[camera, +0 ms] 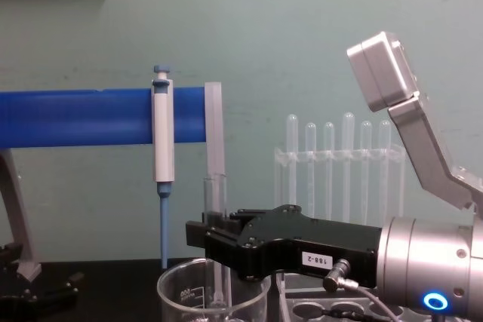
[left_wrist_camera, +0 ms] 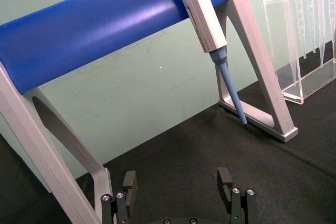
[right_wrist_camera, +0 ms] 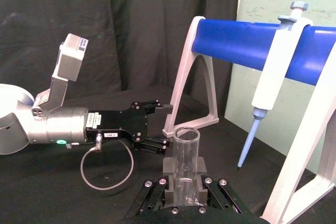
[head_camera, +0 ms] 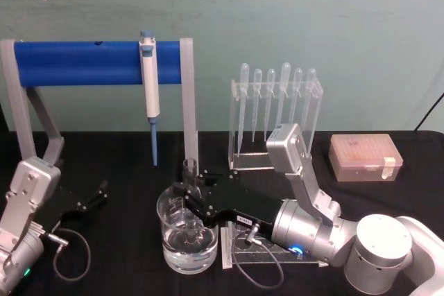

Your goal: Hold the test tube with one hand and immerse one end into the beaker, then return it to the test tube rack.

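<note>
The clear glass test tube [head_camera: 190, 171] stands upright, and my right gripper [head_camera: 191, 199] is shut on its middle from the right. Its lower end reaches down inside the beaker [head_camera: 170, 240], which holds water near the table's front. From the side, the test tube [camera: 215, 194] enters the beaker [camera: 177, 292] below the right gripper [camera: 205, 233]. In the right wrist view the test tube [right_wrist_camera: 185, 156] sits between the fingers [right_wrist_camera: 170, 166]. My left gripper [head_camera: 97, 195] rests open at the left, and its wrist view shows the left gripper [left_wrist_camera: 177, 182] holding nothing.
A blue bar stand [head_camera: 76, 64] with a hanging blue-and-white micropipette [head_camera: 150, 88] stands behind the beaker. An acrylic rack of thin pipettes [head_camera: 276, 112] is at the back, a pink tip box [head_camera: 364, 157] at the right. A clear holed rack [head_camera: 239, 247] lies under my right arm.
</note>
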Available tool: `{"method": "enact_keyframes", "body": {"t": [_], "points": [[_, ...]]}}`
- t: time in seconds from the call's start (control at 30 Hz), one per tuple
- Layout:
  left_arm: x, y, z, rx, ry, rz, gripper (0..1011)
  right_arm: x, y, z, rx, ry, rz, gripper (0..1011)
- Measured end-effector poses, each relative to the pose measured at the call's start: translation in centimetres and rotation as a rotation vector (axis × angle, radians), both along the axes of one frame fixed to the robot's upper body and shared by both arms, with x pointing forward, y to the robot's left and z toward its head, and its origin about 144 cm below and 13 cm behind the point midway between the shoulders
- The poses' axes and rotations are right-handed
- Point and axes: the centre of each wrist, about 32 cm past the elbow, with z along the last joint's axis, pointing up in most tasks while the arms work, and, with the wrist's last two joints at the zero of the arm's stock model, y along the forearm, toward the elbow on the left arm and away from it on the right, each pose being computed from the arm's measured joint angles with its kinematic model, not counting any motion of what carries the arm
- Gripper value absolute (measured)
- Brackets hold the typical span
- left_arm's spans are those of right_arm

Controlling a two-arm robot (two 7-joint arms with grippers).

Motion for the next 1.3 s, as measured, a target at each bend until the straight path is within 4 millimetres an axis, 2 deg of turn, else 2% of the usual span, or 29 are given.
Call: {"method": "enact_keyframes", "body": {"t": [1.3], "points": [[0.0, 0.0, 0.0, 0.0, 0.0, 0.0, 1000, 0.0, 0.0, 0.0, 0.0, 0.0, 0.0, 225]]}}
